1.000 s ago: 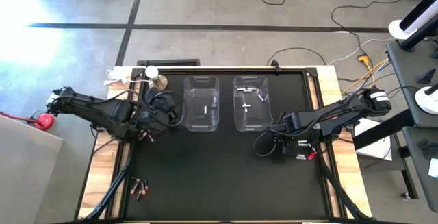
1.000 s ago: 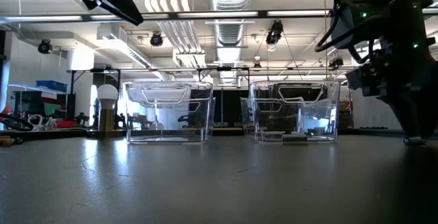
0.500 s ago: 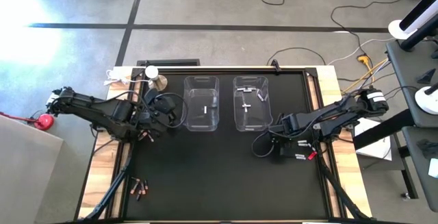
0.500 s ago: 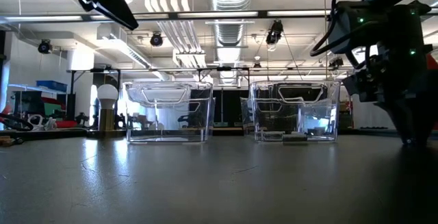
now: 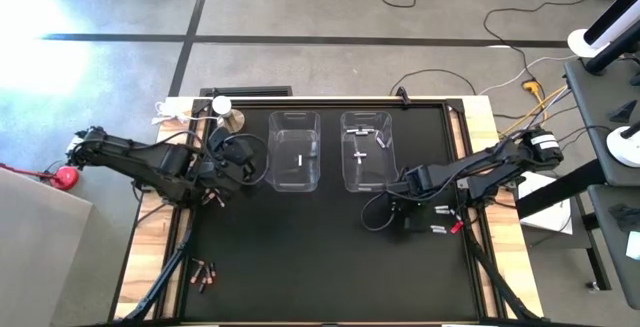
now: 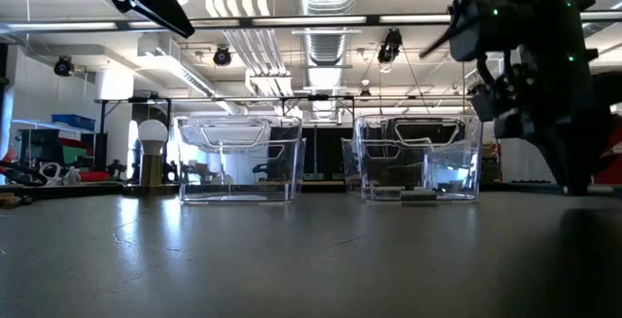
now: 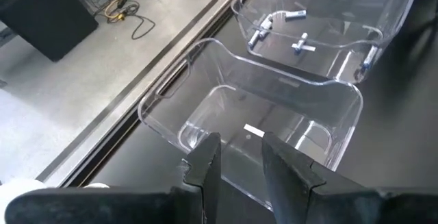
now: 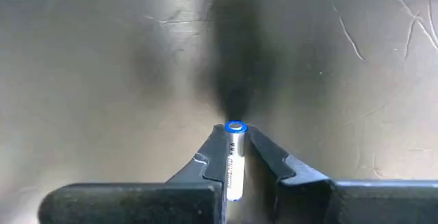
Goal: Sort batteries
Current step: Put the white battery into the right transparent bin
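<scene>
White battery [image 8: 234, 161] with blue-ringed end, pinched between right fingers [image 8: 205, 164], pointing down at the dark tabletop

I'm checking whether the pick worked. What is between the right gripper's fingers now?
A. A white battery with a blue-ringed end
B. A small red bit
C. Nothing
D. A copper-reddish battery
A: in the right wrist view the right gripper is shut on a white battery whose end shows a blue ring.

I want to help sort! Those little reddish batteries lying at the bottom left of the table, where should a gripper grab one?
Probably across the middle of one reddish battery, coming straight down from above. They lie flat on the black table, so only the round sides are free, and a fingertip pinch across the thin body should hold. They lie close together, so start with an outer one.
</scene>
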### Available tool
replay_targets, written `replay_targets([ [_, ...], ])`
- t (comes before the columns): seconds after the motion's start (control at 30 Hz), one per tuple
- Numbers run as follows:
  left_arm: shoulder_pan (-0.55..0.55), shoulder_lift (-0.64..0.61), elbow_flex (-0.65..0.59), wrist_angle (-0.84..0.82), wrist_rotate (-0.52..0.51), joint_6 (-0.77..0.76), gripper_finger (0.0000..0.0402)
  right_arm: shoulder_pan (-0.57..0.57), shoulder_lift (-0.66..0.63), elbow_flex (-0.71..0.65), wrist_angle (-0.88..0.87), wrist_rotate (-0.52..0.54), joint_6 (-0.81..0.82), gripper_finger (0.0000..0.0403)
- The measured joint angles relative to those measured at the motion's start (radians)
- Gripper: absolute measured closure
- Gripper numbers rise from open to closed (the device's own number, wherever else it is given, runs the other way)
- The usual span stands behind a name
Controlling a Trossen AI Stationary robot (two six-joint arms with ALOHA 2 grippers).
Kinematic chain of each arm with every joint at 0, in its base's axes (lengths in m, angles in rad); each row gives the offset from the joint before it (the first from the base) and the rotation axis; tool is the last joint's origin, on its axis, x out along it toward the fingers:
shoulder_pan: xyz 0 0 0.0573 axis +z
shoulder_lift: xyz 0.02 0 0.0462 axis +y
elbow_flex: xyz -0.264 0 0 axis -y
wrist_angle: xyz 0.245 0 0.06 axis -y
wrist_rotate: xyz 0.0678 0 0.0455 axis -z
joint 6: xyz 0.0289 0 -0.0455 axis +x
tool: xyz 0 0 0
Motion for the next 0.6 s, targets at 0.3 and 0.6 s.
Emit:
replay_targets([
  [0.3,0.003,-0.013,0.018,0.01,-0.029,0.037,0.0315,0.0,-0.046,0.144,-0.161,-0.029,0.014,0.0382],
  [0.6,0.007,-0.011,0.018,0.07,-0.029,0.147,0.0315,-0.063,-0.076,0.507,-0.345,0.004,-0.007,0.0381],
])
